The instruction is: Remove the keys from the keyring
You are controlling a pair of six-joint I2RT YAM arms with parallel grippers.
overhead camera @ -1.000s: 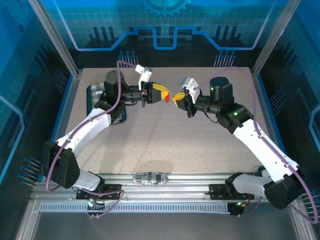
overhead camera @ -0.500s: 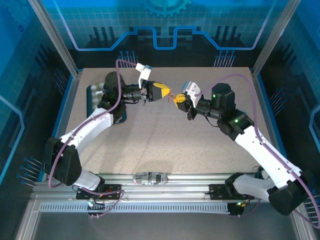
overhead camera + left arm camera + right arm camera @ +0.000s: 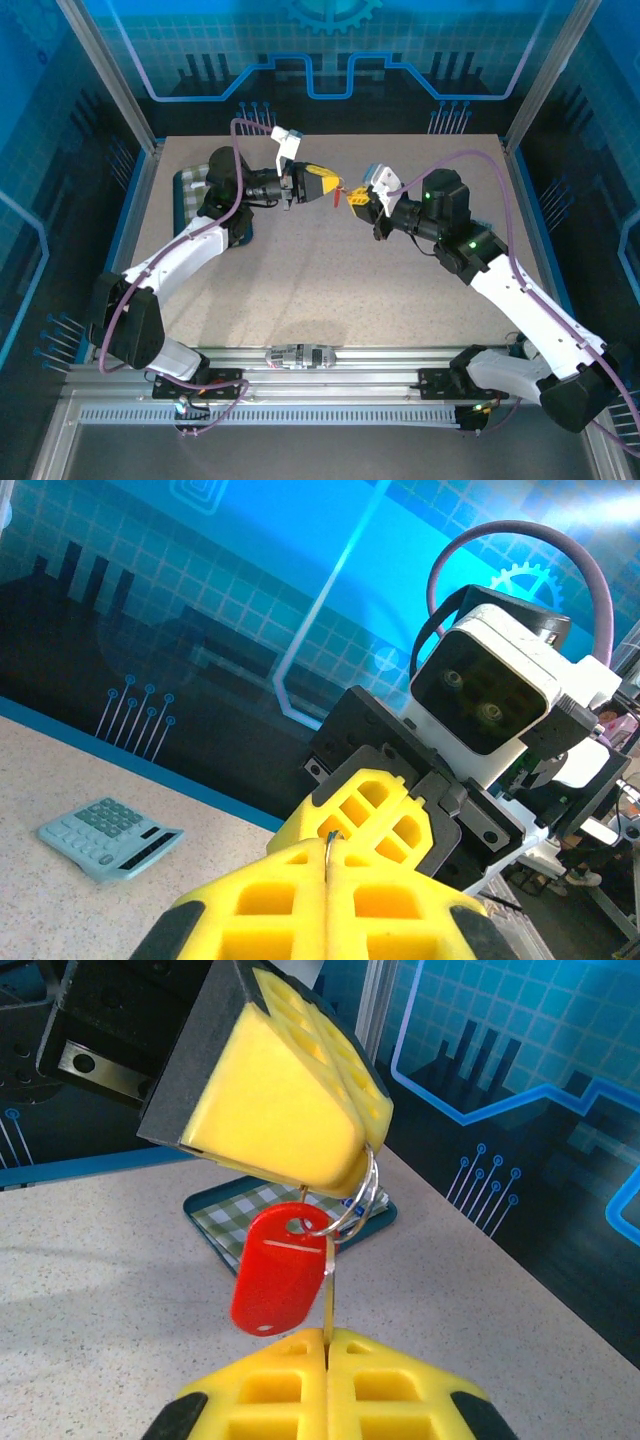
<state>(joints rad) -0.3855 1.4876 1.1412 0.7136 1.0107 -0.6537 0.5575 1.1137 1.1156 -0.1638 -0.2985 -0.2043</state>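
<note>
Both grippers meet in mid-air above the back of the table. My left gripper [image 3: 333, 189] [image 3: 327, 858] is shut on the thin metal keyring [image 3: 328, 842] [image 3: 362, 1198], whose edge pokes up between its yellow fingers [image 3: 280, 1110]. From the ring hang the red tag [image 3: 278, 1272] [image 3: 348, 191] and the key [image 3: 327, 1285], seen edge-on as a thin strip. My right gripper [image 3: 354, 199] [image 3: 327, 1337] is shut on the key's lower end, directly below the ring. The key's head stays threaded on the ring.
A teal tray with a checked cloth [image 3: 240, 1222] [image 3: 188, 190] lies on the table at the back left, below the left arm. A pale calculator [image 3: 110, 835] rests on the speckled tabletop. Blue walls enclose the table's sides and back.
My right gripper has barely moved and was already next to the left gripper. The right arm's elbow has barely moved. The left gripper has barely shifted.
</note>
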